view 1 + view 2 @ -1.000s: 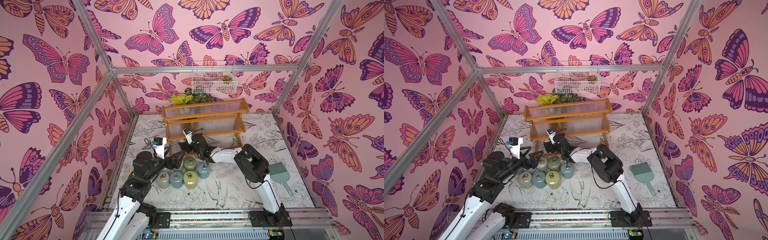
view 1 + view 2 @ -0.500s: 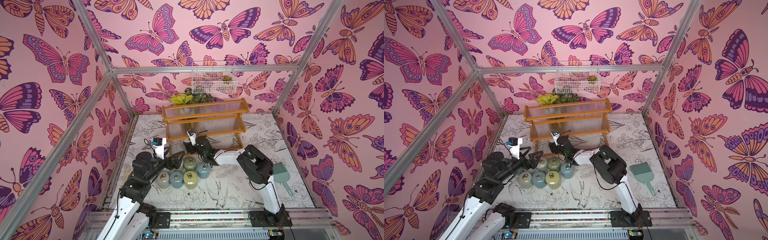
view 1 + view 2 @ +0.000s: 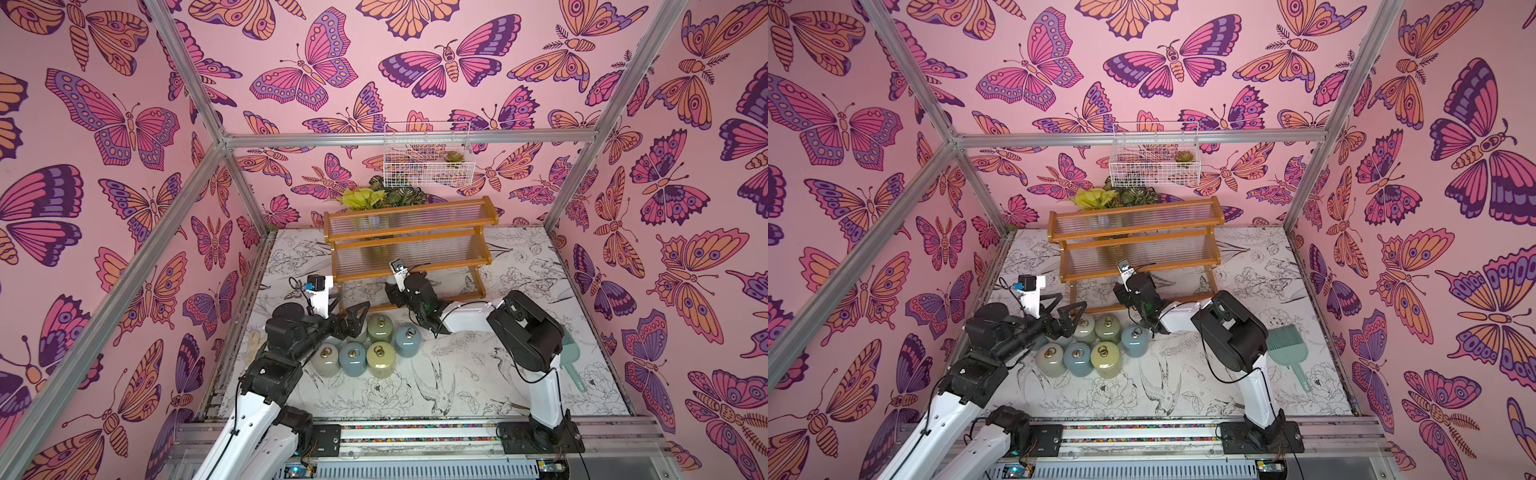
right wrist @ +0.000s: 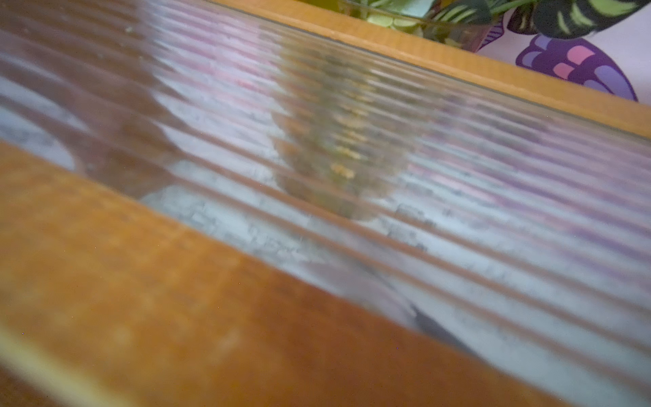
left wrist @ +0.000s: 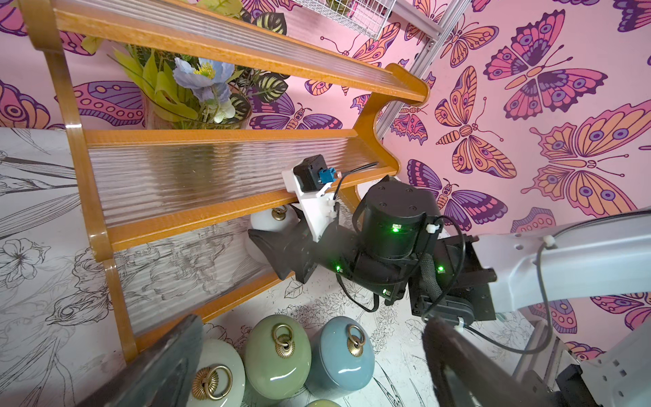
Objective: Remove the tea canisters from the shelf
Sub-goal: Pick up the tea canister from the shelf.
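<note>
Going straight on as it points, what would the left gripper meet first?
Probably the right gripper at the shelf's lowest tier.

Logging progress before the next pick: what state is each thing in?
Right gripper, shut on white canister.
White canister, upright, lowest tier of shelf.
Left gripper, open, empty.
Table canisters, upright, lids on.
Shelf, upper two tiers empty.
</note>
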{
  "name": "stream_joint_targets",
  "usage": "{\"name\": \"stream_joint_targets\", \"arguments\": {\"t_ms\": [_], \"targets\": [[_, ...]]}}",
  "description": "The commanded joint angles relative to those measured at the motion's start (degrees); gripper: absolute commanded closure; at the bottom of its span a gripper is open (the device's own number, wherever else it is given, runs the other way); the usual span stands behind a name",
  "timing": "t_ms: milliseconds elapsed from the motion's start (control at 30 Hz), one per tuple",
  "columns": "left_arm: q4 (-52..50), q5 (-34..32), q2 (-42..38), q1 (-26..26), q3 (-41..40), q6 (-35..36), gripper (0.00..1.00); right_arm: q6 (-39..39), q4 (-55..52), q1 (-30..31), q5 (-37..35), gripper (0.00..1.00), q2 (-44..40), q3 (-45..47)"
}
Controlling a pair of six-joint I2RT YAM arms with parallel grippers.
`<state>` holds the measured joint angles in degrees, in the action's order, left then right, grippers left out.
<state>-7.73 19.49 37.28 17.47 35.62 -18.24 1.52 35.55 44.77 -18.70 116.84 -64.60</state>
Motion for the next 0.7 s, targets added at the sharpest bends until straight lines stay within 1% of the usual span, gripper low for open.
{"name": "stream_joint_targets", "arguments": {"t_ms": [0, 233, 667], "targets": [[0.1, 0.0, 0.4, -0.4, -0.4, 0.6, 0.00, 1.7, 4.8, -1.6, -3.2, 0.23, -5.0, 1.9], [0.2, -0.1, 1.3, -0.5, -0.1, 0.7, 0.00, 0.2, 7.1, -2.7, -1.7, 0.23, -8.5, 6.3], [-0.1, -0.5, 1.6, -0.5, 0.2, 0.6, 0.00, -1.3, 8.8, -2.9, -1.6, 0.23, -14.5, 12.6]]}}
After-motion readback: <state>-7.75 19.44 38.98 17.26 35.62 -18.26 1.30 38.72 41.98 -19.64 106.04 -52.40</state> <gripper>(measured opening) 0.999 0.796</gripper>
